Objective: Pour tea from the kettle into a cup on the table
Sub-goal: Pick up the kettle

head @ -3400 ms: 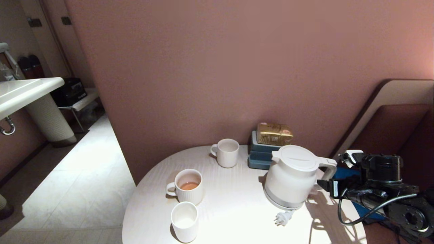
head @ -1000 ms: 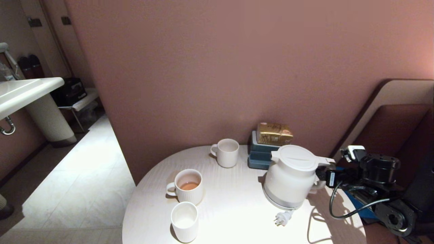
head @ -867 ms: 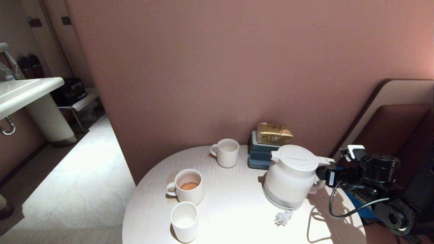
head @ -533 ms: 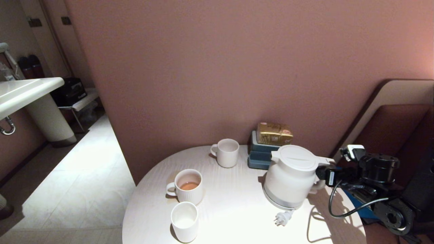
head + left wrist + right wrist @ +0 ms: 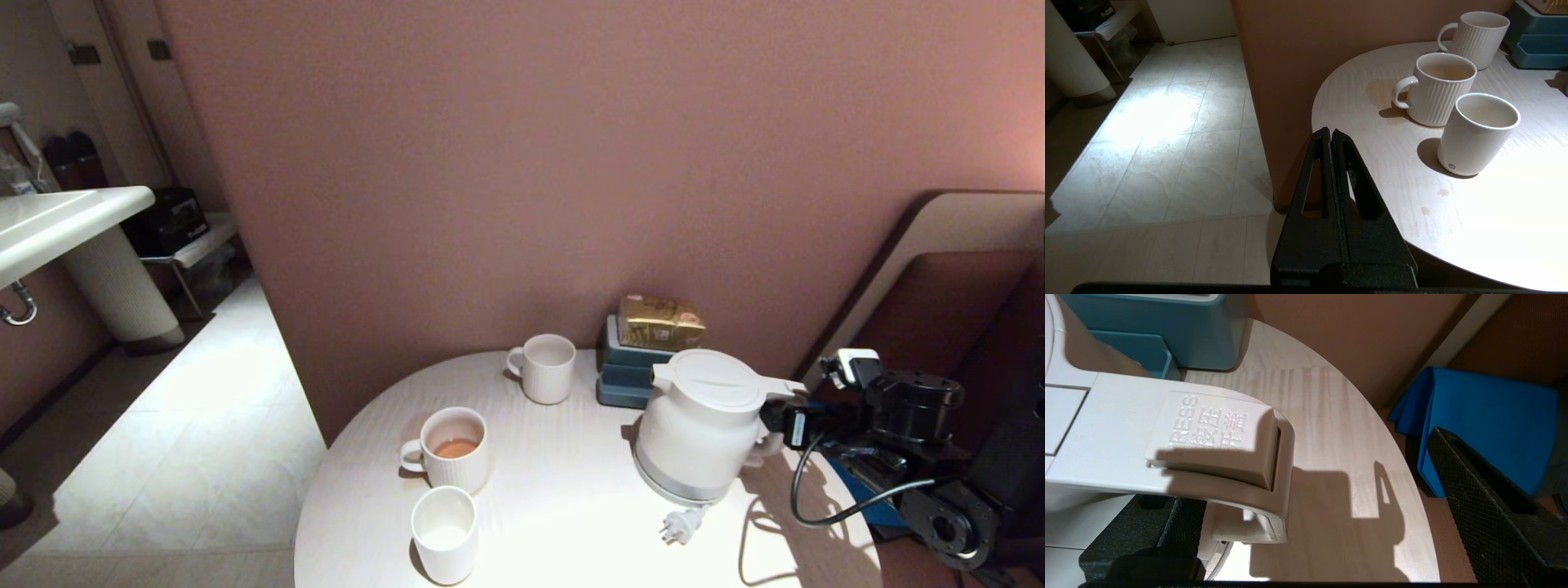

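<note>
On the table (image 5: 571,523), right of the cup (image 5: 445,532): kettle (image 5: 702,425), upright, rigid, smooth, probably heavy with tea; best taken at the loop handle (image 5: 1237,457), right gripper (image 5: 1306,522) spread wide around it, unclosed; table edge just behind, open room cupward; left gripper (image 5: 1331,139) pinched closed, idle, off-table

A plain dusty-pink wall (image 5: 506,163) fills the back. Pale marble-look floor tiles (image 5: 188,425) catch a bright patch of light on the left, beside a white sink (image 5: 57,224) on a ribbed pedestal (image 5: 122,286). A brown padded bench (image 5: 947,302) stands right.
</note>
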Robot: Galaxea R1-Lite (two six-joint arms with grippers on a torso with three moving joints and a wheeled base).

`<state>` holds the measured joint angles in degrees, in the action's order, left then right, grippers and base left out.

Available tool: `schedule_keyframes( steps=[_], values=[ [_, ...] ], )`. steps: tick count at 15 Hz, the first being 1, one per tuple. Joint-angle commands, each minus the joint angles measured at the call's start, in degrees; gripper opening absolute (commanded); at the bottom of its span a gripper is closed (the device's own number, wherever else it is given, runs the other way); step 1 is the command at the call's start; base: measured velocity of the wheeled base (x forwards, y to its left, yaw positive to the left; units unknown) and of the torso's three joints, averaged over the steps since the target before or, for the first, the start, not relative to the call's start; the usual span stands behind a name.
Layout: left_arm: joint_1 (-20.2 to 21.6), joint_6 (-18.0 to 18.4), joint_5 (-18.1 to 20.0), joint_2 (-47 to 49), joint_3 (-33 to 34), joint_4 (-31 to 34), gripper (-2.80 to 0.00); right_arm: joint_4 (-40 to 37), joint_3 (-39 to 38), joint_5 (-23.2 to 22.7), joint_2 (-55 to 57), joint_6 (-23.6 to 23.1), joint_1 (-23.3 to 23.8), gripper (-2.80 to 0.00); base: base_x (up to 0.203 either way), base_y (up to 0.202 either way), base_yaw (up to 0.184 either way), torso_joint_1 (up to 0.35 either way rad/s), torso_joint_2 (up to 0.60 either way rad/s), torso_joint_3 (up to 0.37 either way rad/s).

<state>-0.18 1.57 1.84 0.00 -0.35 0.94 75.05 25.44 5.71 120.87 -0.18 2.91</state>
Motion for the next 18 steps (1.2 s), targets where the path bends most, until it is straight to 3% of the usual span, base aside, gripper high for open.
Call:
schedule_keyframes(
  steps=[1,2,3,4,5,18],
  values=[
    [0.0,0.0,0.0,0.0,0.0,0.0,-2.8,0.4,0.2,0.1,-0.1,-0.1,0.1,0.0,0.0,0.0,0.0,0.0,0.0,0.0],
    [0.0,0.0,0.0,0.0,0.0,0.0,-2.8,0.4,0.0,0.2,-0.1,-0.3,0.1,-2.51,0.0,0.0,0.0,0.0,0.0,0.0],
    [0.0,0.0,0.0,0.0,0.0,0.0,-2.8,0.5,-0.1,0.2,-0.1,-0.9,0.1,-2.8,0.0,0.0,0.0,0.0,0.0,0.0],
    [0.0,0.0,0.0,0.0,0.0,0.0,-2.8,1.0,-0.1,0.1,-0.2,-0.8,0.1,-2.8,0.0,0.0,0.0,0.0,0.0,0.0],
    [0.0,0.0,0.0,0.0,0.0,0.0,-2.8,1.4,-0.1,0.1,-0.2,-0.8,0.1,-0.01,0.0,0.0,0.0,0.0,0.0,0.0],
    [0.0,0.0,0.0,0.0,0.0,0.0,-2.8,1.5,-0.1,0.2,0.9,-0.8,-0.9,0.0,0.0,0.0,0.0,0.0,0.0,0.0]
  ],
)
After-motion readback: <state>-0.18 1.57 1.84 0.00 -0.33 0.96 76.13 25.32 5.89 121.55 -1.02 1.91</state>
